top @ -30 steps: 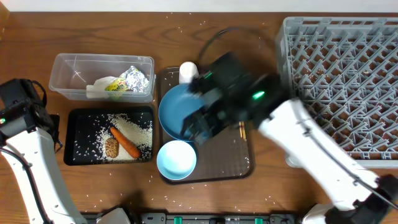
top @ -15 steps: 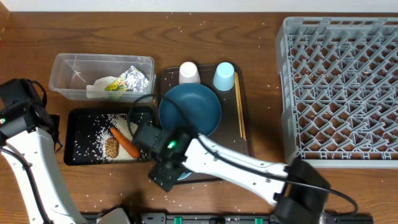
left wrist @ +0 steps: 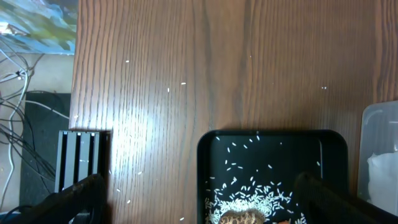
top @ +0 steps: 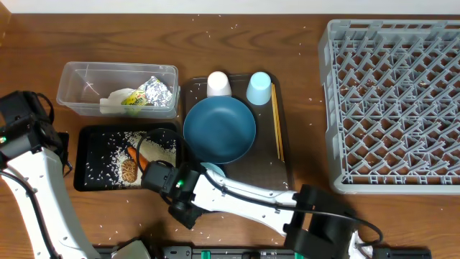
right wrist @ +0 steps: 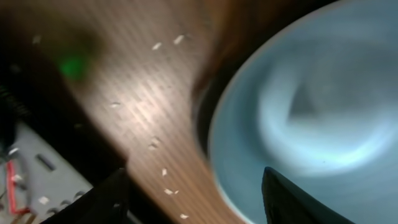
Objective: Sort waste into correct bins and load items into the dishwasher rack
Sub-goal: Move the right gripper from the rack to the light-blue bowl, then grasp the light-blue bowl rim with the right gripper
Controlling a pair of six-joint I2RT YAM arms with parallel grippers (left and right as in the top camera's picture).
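The right tool (right wrist: 194, 186) hangs spread over the near rim of the light blue bowl (right wrist: 311, 106), one finger over the bench and one over the bowl's inside. It is not yet pressed onto the rim, as far as the blur allows. The bowl sits on the front left corner of the brown serving tray (top: 280, 180), just beside the dark blue plate (top: 219, 129). A pinch on so thin a rim could slip, and the dishwasher rack (top: 392, 101) is well apart to the right. The forearm also lies low by the black tray (top: 90, 144), so a careless swing could scatter the rice (top: 162, 147) or nudge the carrot (top: 135, 155). Only the right wrist view shows the rim between the fingers; overhead the arm hides most of the bowl but shows the route to the rack. The left wrist view shows the left tool (left wrist: 208, 190) spread wide above the black tray's far end, holding nothing.
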